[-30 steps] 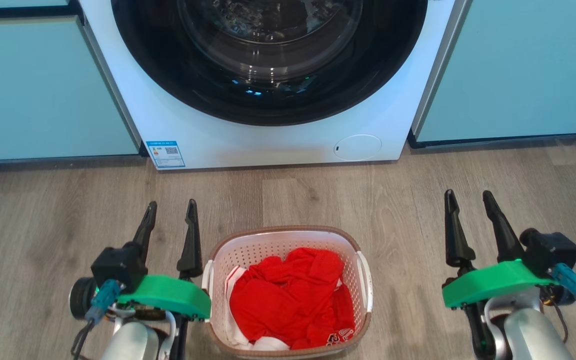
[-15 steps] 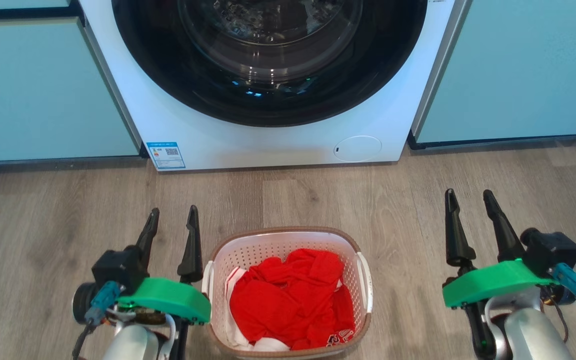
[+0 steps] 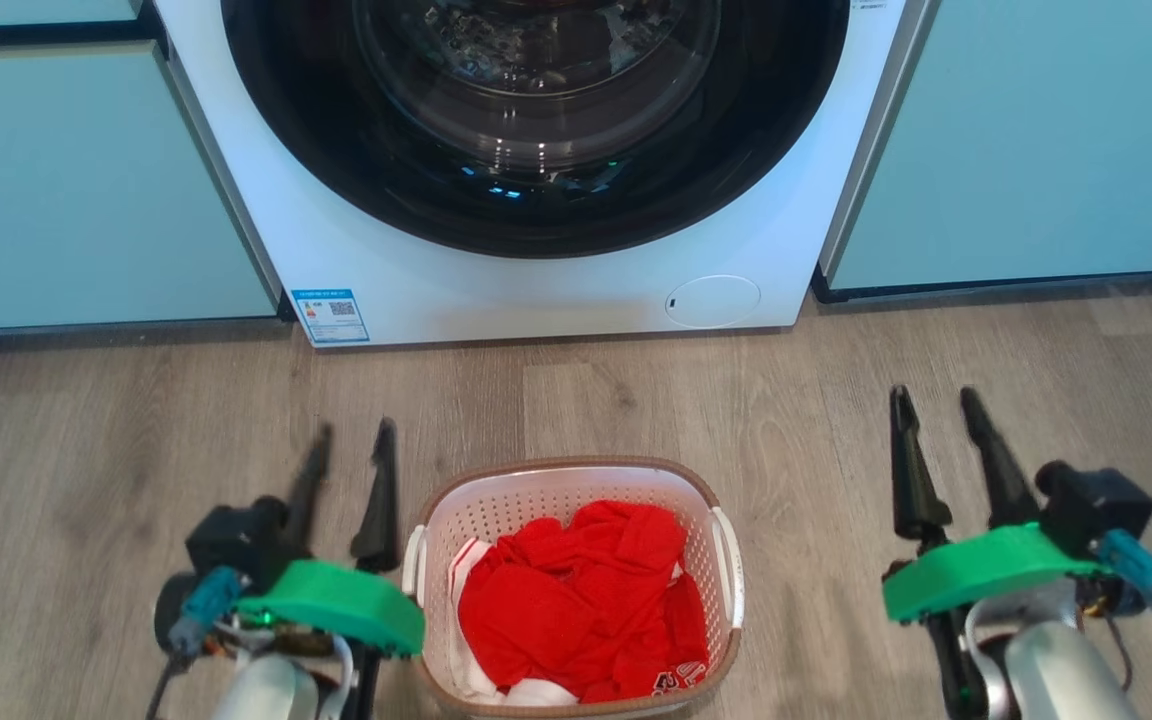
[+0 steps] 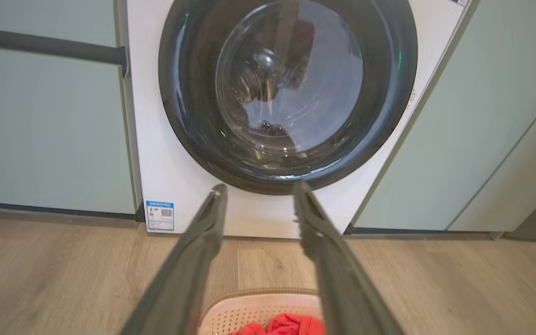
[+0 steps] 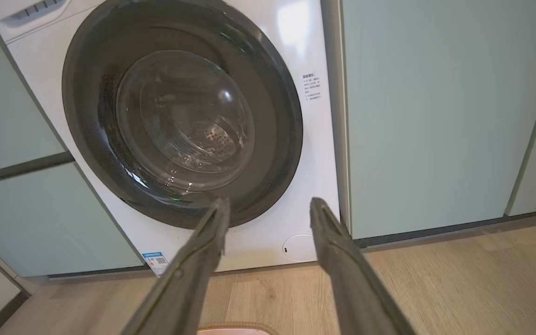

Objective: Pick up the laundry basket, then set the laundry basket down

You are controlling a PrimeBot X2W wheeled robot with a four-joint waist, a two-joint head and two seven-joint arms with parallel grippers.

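Observation:
The laundry basket [image 3: 456, 520], white and perforated with a brown rim, stands on the wood floor at the bottom middle of the head view, holding red and white clothes [image 3: 576, 610]. Its far rim [image 4: 254, 298] shows low in the left wrist view, and a sliver of the rim [image 5: 235, 330] at the bottom of the right wrist view. My left gripper [image 3: 351, 432] is open just left of the basket, beside its left handle, touching nothing. Well off to the basket's right, my right gripper [image 3: 931, 397] is open and empty.
A white front-loading washing machine [image 3: 536, 290] with a dark round door, which looks closed, stands right behind the basket. Pale green cabinet fronts [image 3: 86, 180] flank it on both sides. Bare wood floor [image 3: 586, 390] lies between the basket and the machine.
My left gripper has barely moved beside the basket, its fingers blurred by motion now. The right gripper has shifted slightly; the basket stays on the floor.

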